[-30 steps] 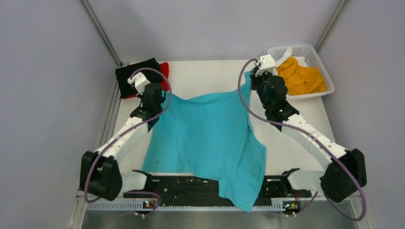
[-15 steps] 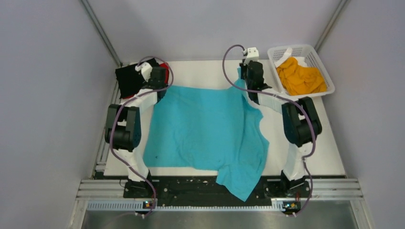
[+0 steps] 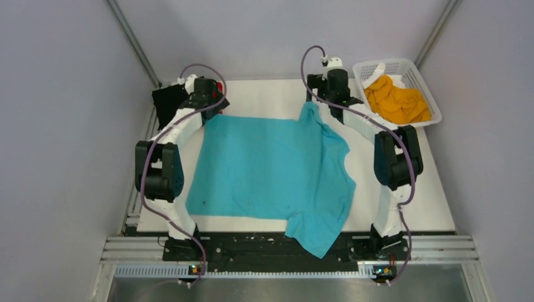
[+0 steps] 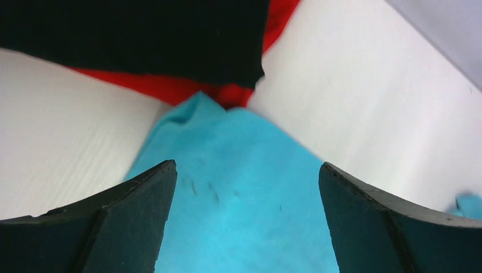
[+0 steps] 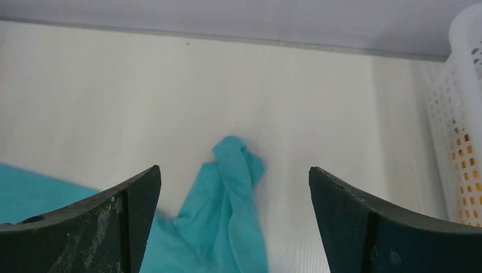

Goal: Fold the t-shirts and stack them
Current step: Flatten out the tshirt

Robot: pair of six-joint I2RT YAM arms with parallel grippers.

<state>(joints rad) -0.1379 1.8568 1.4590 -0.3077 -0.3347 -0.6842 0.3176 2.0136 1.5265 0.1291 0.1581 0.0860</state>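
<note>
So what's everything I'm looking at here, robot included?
turquoise t-shirt: one, turquoise-blue, spread flat mid-table, one part reaching over the near edge
black t-shirt: one, black, far left corner, lying on the red one
red t-shirt: one, red, under the black one, only its edge showing
orange-yellow t-shirt: one, orange-yellow, bunched in the basket
basket: one, white mesh, far right corner
table: one, white
left gripper: one, black fingers, open over the turquoise shirt's far left corner
right gripper: one, black fingers, open over its far right corner
</note>
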